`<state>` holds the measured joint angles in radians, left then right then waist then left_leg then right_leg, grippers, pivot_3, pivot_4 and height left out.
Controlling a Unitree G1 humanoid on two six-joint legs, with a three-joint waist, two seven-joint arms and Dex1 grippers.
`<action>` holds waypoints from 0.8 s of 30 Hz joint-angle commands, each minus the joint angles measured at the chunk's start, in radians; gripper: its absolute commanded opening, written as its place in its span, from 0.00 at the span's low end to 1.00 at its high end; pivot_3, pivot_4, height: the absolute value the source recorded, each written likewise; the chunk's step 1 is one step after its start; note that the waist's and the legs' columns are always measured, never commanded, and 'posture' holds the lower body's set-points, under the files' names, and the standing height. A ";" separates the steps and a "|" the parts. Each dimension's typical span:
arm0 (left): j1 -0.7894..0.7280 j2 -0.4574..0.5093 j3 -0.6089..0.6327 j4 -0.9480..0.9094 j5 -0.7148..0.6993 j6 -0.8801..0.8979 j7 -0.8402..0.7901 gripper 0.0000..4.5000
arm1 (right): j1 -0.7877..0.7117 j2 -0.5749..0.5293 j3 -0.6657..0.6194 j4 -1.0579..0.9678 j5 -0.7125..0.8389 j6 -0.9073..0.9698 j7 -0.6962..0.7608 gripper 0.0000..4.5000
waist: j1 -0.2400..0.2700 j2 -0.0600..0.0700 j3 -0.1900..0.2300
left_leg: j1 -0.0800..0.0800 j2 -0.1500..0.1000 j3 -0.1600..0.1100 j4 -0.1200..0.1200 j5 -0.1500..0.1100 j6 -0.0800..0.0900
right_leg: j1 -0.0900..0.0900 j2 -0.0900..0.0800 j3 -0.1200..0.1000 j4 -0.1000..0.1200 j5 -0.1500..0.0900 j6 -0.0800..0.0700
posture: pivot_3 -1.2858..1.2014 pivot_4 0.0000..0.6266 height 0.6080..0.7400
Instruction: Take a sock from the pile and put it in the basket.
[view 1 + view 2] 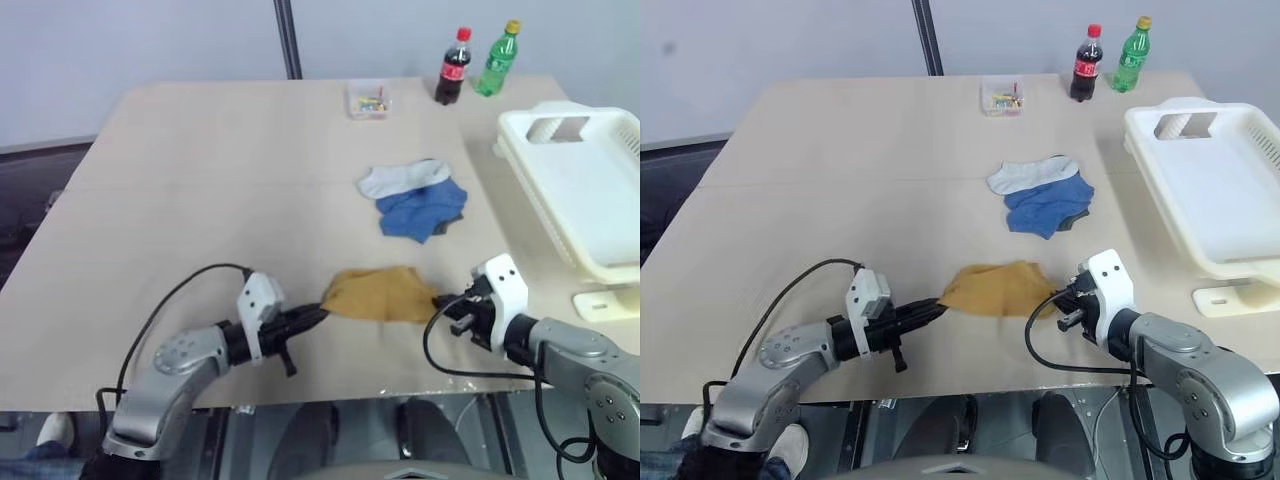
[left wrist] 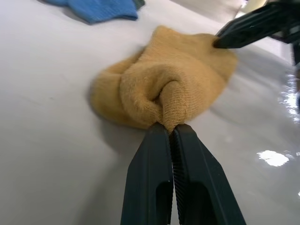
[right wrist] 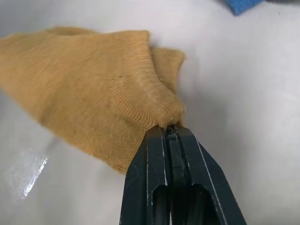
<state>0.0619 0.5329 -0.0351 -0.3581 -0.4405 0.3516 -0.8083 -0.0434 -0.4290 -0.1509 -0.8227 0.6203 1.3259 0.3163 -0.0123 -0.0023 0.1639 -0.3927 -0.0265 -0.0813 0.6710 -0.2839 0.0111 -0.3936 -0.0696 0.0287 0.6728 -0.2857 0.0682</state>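
Left eye view | yellow sock (image 1: 380, 294) lies crosswise | both jaws grasping its ends

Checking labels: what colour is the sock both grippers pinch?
Mustard yellow sock; clearest in the left wrist view.

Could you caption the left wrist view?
Left gripper and right gripper pinch opposite ends of the mustard sock.

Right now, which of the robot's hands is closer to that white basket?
Right. The right gripper pinches the yellow sock's edge on the side facing the basket; the left gripper pinches the sock's far edge, farther from the basket.
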 commanded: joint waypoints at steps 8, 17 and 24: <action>-0.031 -0.056 -0.001 0.037 0.024 -0.143 -0.020 0.00 | 0.025 -0.033 -0.076 -0.070 0.099 -0.011 0.042 0.02 | -0.003 -0.001 -0.001 | 0.000 0.000 0.001 0.000 0.000 0.000 | 0.000 0.000 0.001 -0.001 0.000 0.000 | 0.52 0.24 1.00; -0.079 -0.091 -0.033 0.132 0.152 -0.217 0.051 0.00 | 0.041 -0.038 -0.045 -0.078 0.112 -0.018 0.007 0.02 | -0.002 -0.001 -0.001 | 0.000 -0.002 0.000 0.000 0.000 0.000 | 0.000 0.000 0.000 0.000 0.000 0.000 | 0.52 0.24 1.00; -0.067 -0.097 -0.056 0.118 0.152 -0.195 0.043 0.00 | 0.028 -0.074 -0.073 -0.065 0.110 -0.057 0.021 0.63 | -0.002 -0.001 -0.001 | 0.000 -0.002 0.000 0.000 0.000 0.000 | 0.000 0.000 0.000 0.000 0.000 0.000 | 0.52 0.24 1.00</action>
<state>-0.0163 0.4298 -0.0876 -0.2062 -0.2766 0.1529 -0.7548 -0.0032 -0.4921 -0.1936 -0.8608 0.7243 1.3126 0.3275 -0.0144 -0.0038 0.1627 -0.3930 -0.0283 -0.0811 0.6710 -0.2839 0.0112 -0.3937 -0.0700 0.0291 0.6725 -0.2857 0.0682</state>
